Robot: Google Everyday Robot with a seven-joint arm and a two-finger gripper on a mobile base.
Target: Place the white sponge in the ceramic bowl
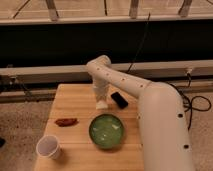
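The robot's white arm (150, 105) rises from the lower right, bends above the far edge of the wooden table (75, 102), and points its hand (101, 99) straight down over the table's middle. The white sponge (101, 106) sits right at the tip of the hand, at its 6 o'clock, touching it or very nearly so. Whether the hand is closed on the sponge or only poised over it cannot be told, nor whether the sponge rests on the wood or hangs just above it.

The ceramic bowl (106, 132), green and glossy with a pale inside, stands near the sponge at its 6 o'clock, apart from it, with a strip of bare wood between them. A small black oblong object (119, 99) lies just beside the sponge at its 2 o'clock. A reddish-brown item (66, 121) lies on the table at the sponge's 8 o'clock, well apart. A white cup (48, 147) stands upright near the table's front left corner, at the bowl's 8 o'clock.
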